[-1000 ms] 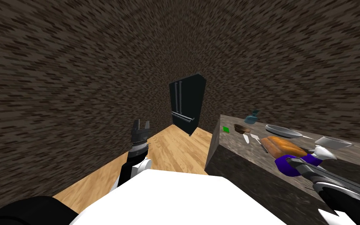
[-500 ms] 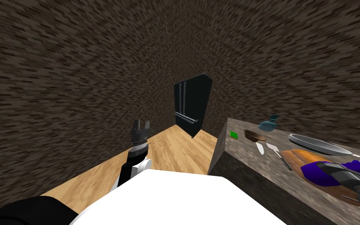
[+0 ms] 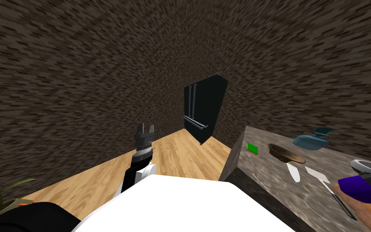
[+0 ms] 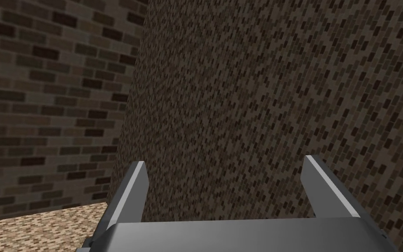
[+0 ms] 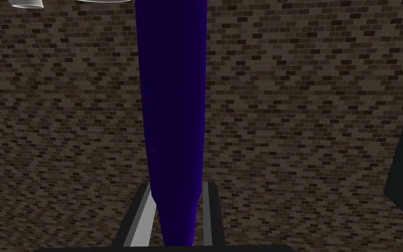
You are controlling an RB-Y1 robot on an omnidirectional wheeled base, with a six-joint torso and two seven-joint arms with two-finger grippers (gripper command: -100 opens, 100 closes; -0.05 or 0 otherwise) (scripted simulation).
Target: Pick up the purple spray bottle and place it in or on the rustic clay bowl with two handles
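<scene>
1. At the scene's right edge, above the counter (image 3: 261, 189), the right gripper (image 5: 177, 187) clamps the purple spray bottle (image 5: 172, 109).
2. The brown clay bowl (image 3: 286, 153) sits on the counter left of the bottle, apart from it.
3. The left gripper (image 4: 224, 192) has its fingers apart.

A kitchen is indicated by a black fridge (image 3: 205, 110) set beyond the counter (image 3: 261, 171), on which a bowl (image 3: 285, 154) and knives (image 3: 294, 173) are laid.
</scene>
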